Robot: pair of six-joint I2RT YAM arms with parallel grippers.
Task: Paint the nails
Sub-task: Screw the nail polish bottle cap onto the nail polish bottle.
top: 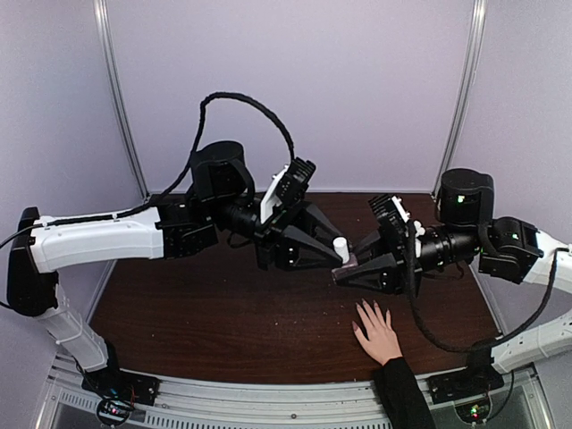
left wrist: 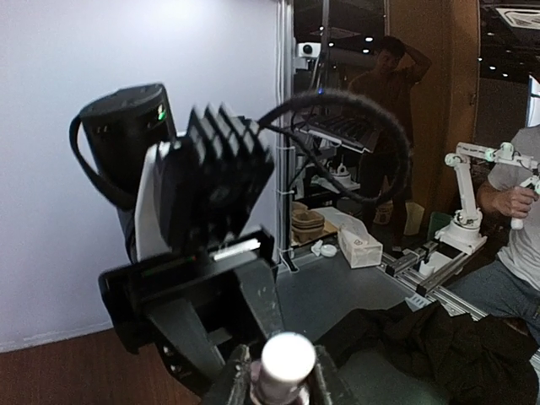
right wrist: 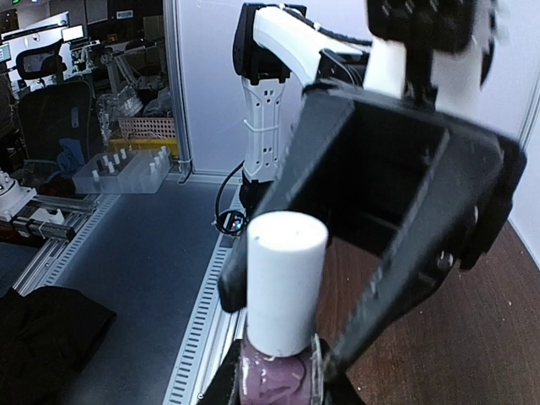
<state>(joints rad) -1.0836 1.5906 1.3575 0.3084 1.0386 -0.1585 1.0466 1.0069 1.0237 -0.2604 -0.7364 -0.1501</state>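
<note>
Top external view: one brown counter [top: 179, 322] carried everything. Two hands met mid-frame: the right hand [top: 345, 270] pinched one bottle [right wrist: 274, 375], the left hand [top: 340, 250] opened around its cap [right wrist: 285, 283]. Lower right, five nails [top: 363, 308] pointed toward the frame's top on spread fingers [top: 376, 315].

Top view: we look down from above and behind the left arm [top: 98, 241] and right arm [top: 509, 246] onto the whole table [top: 179, 313]. Wrist views: we sit close, each looking level at the opposite arm. All three share the bottle [top: 340, 250], centre overhead, bottom centre at each wrist.
</note>
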